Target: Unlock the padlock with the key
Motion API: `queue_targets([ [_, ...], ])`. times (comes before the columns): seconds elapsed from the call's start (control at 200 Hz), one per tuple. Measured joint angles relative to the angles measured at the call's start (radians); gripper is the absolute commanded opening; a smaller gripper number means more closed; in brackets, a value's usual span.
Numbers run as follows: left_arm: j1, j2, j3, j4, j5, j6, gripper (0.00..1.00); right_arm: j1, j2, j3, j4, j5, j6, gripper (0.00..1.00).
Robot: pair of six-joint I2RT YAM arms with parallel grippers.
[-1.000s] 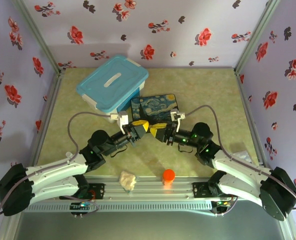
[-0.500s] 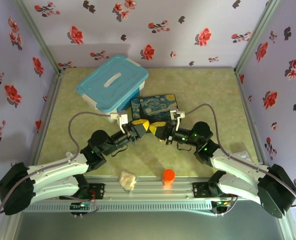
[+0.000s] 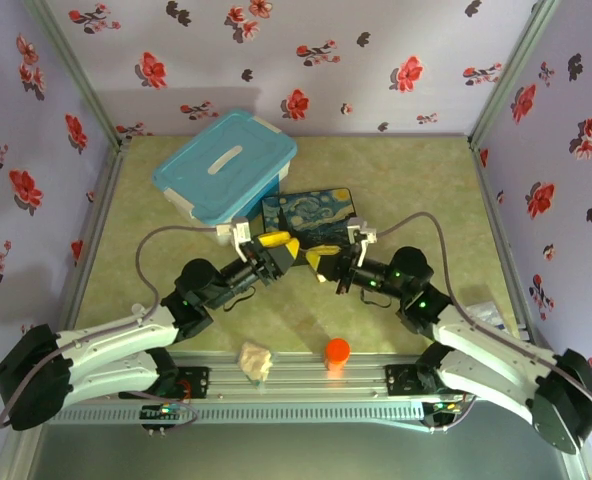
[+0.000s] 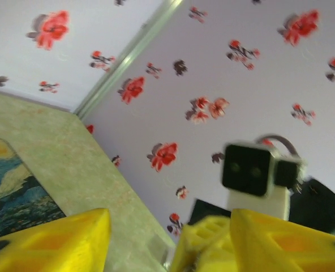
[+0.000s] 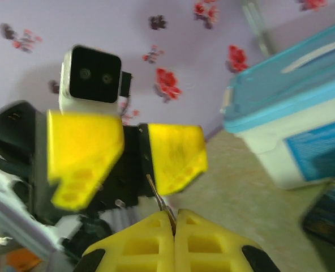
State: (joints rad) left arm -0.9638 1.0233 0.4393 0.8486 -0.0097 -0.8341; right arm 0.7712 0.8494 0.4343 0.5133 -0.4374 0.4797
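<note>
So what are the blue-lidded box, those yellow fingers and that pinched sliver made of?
The box looks like glossy plastic: smooth blue lid, white base, moulded handle. The yellow fingers look like matte plastic, perhaps printed, with hollow pockets. The key pinched in the right gripper glints like bare metal, though it is blurred.

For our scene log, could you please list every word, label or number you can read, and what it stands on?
No text can be read.
The blue label on the side of the blue-lidded box: too blurred to read.
The painted box: a painting, no legible words.
</note>
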Motion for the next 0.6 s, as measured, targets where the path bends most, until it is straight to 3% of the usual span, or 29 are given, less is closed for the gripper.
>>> queue_targets([
  [0.14, 0.005, -0.002, 0.002, -0.130, -0.111, -0.234, 0.61, 0.072, -0.046, 0.048, -0.233, 0.215, -0.231, 0.01],
  [0.255, 0.001, 0.068, 0.002, -0.123, -0.137, -0.390, 0.61, 0.136, -0.021, 0.073, -0.352, 0.389, -0.393, 0.00],
  [0.6, -0.032, 0.303, 0.002, 0.002, -0.141, -0.658, 0.58, 0.362, 0.129, 0.080, -0.399, 0.832, -0.710, 0.00],
])
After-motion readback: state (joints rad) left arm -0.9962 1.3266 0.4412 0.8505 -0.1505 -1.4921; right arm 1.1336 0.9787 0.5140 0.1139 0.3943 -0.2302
